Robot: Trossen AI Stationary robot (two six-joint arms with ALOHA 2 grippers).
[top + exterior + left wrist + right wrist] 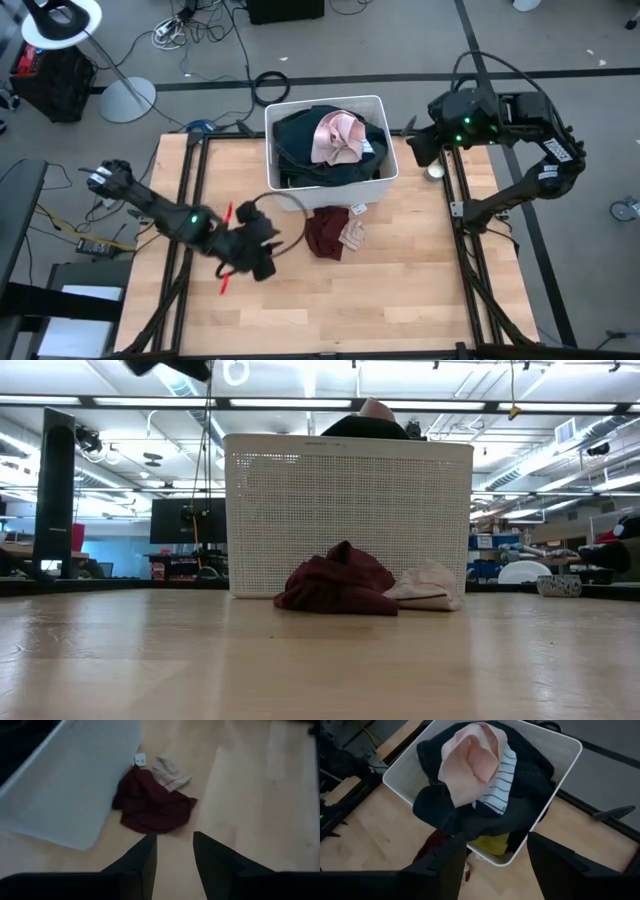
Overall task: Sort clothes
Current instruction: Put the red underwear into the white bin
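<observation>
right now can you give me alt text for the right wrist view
A white perforated plastic bin sits on a light wooden table, heaped with dark navy fabric, a pale pink garment on top, a white striped piece and a bit of yellow cloth. The right gripper hovers open above it.

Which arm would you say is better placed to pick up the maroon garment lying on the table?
Left: its gripper hovers beside the maroon garment, fingers open and aimed at it. The right gripper sits by the bin.
</observation>
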